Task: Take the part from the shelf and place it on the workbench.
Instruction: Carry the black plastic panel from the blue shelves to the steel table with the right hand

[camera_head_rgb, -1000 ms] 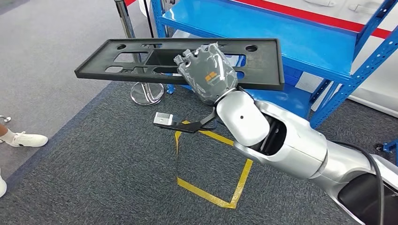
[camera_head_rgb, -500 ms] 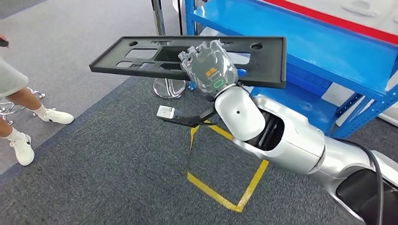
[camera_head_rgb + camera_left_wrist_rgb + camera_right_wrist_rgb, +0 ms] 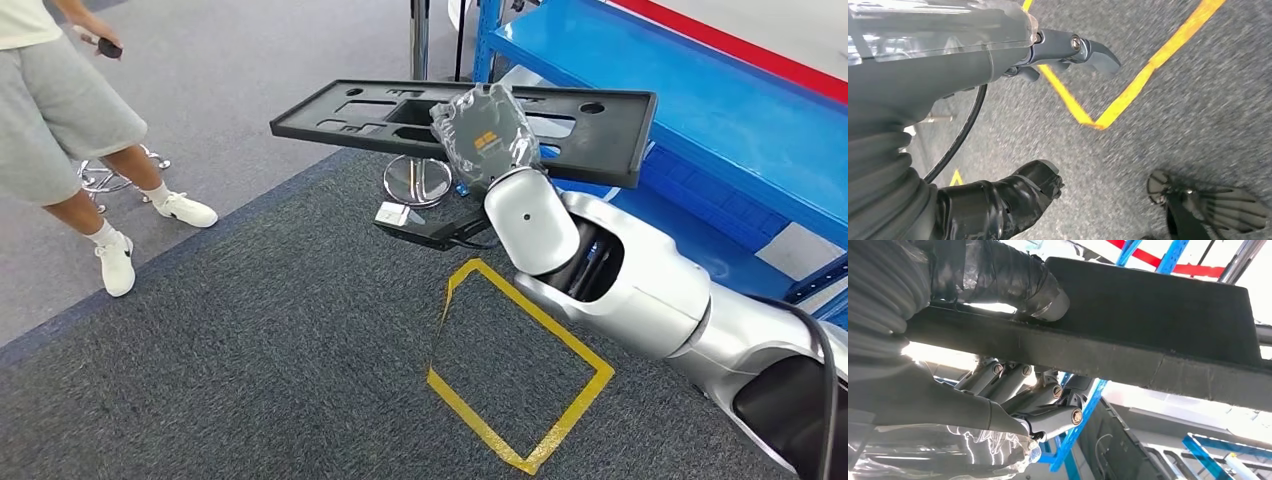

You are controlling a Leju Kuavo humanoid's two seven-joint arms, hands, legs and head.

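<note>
Part held aloft beside the shelf

Fingers of the right hand [image 3: 487, 140] are hidden in the head view under its plastic-wrapped back and the part [image 3: 590, 140]; the right wrist view shows them curled over one face of the part's edge with the thumb on the other, clamped on it. That long black panel with cut-outs hangs level above the grey carpet [image 3: 250, 350], next to the blue shelf [image 3: 740, 110]. The left hand [image 3: 998, 55] hangs toward the floor, thumb apart from fingers, holding nothing. A person [image 3: 70, 110], cut off above the waist, stands nearby. Yellow tape [image 3: 520, 380] marks the carpet.
</note>
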